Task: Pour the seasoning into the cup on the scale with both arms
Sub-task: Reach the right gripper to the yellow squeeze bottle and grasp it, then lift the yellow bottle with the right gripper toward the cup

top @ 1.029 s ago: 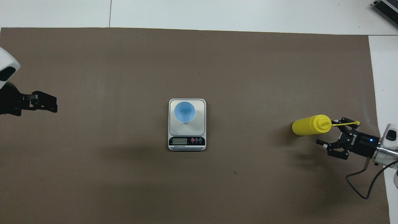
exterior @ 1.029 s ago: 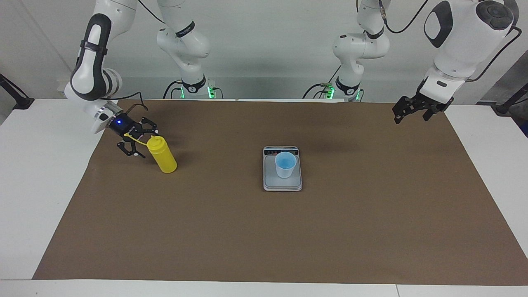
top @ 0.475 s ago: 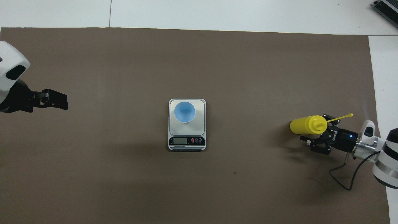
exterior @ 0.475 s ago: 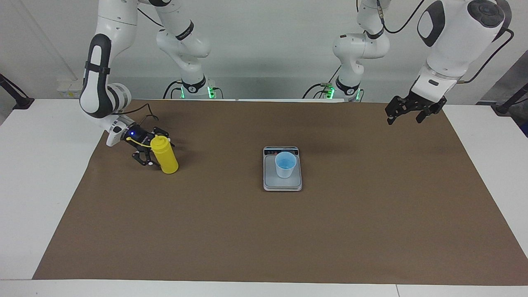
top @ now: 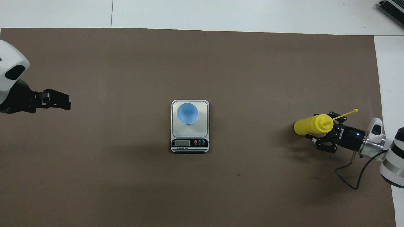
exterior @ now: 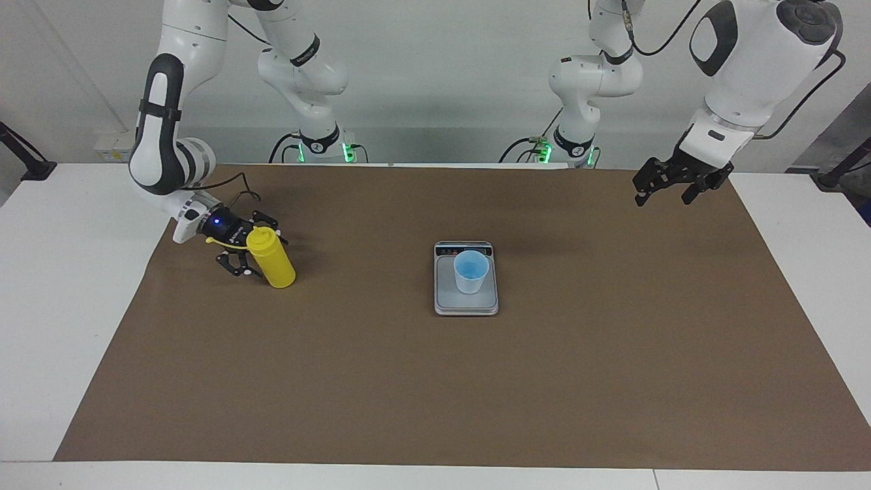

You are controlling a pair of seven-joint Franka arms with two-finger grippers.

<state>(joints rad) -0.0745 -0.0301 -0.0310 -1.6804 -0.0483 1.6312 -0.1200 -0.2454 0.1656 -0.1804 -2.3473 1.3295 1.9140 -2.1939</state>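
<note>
The yellow seasoning bottle (exterior: 272,260) stands on the brown mat toward the right arm's end of the table; it also shows in the overhead view (top: 307,126). Its cap strap (top: 347,114) sticks out sideways. My right gripper (exterior: 262,257) is low and open, with a finger on either side of the bottle's upper part (top: 315,126). The light blue cup (exterior: 470,271) stands upright on the silver-grey scale (exterior: 466,305) in the middle of the mat (top: 187,113). My left gripper (exterior: 661,197) is open and empty, up in the air over the mat's edge at the left arm's end (top: 68,105).
A brown mat (exterior: 435,395) covers most of the white table. The scale's display strip (top: 189,143) is at its end nearer to the robots. A cable (top: 353,176) loops from the right wrist over the mat.
My right gripper has moved in from beside the bottle, so its open fingers now straddle the bottle's upper part. The bottle shifted slightly. My left gripper drifted a little toward the table's middle.
</note>
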